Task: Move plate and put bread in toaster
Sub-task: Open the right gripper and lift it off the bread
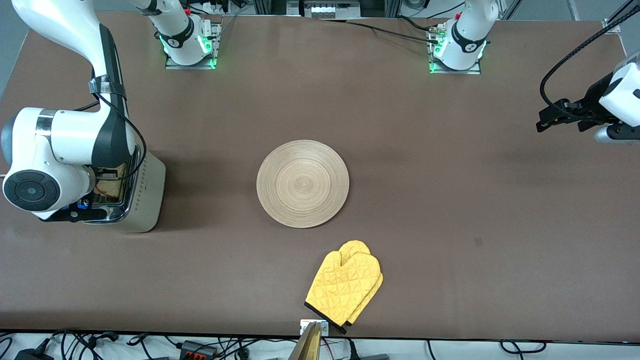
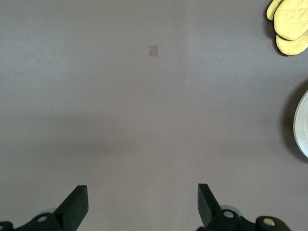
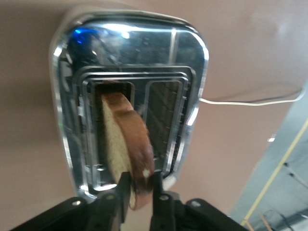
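Note:
The toaster (image 1: 147, 195) stands at the right arm's end of the table. My right gripper (image 3: 139, 185) hangs over its chrome top (image 3: 134, 48), shut on the crust edge of the bread (image 3: 127, 139). The slice is tilted, with its lower end inside one slot. In the front view the bread (image 1: 110, 187) shows partly under the right wrist. The wooden plate (image 1: 302, 183) lies flat at the table's middle, with nothing on it. My left gripper (image 1: 547, 122) waits open and empty over bare table at the left arm's end; its wrist view (image 2: 143, 192) shows the plate's rim (image 2: 302, 125).
A yellow quilted oven mitt (image 1: 345, 287) lies nearer the front camera than the plate, close to the table's edge; it also shows in the left wrist view (image 2: 288, 24). The toaster's white cord (image 3: 250, 101) trails off on the table.

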Action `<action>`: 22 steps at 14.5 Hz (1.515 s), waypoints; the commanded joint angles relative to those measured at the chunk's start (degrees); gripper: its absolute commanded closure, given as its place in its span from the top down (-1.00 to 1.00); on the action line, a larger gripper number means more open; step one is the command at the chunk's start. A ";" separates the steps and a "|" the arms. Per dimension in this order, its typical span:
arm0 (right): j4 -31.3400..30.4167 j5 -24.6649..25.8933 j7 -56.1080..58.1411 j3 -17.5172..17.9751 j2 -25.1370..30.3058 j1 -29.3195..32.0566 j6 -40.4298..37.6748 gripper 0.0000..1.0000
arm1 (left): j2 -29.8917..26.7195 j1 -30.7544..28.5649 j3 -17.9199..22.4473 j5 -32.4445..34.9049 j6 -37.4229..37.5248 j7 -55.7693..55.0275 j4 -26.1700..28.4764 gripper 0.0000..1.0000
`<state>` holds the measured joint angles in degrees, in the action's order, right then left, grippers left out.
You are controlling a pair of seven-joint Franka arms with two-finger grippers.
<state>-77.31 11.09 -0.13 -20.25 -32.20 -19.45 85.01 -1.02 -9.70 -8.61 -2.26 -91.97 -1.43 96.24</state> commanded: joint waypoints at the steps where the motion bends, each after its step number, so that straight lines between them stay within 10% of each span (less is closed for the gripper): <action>1: 0.66 -2.04 -1.63 -0.06 1.52 -0.32 0.34 1.00 | -0.12 0.12 -0.18 0.77 0.65 0.11 -0.44 1.00; 22: 9.63 -19.53 -0.48 2.56 10.93 8.44 2.79 1.00 | -0.12 -0.05 -0.18 0.68 0.65 0.28 -0.44 1.00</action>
<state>-68.05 -6.08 -0.85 -20.77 -22.87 -15.34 87.39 -1.02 -9.70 -8.61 -2.26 -91.97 -1.42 96.24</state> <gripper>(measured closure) 0.000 0.000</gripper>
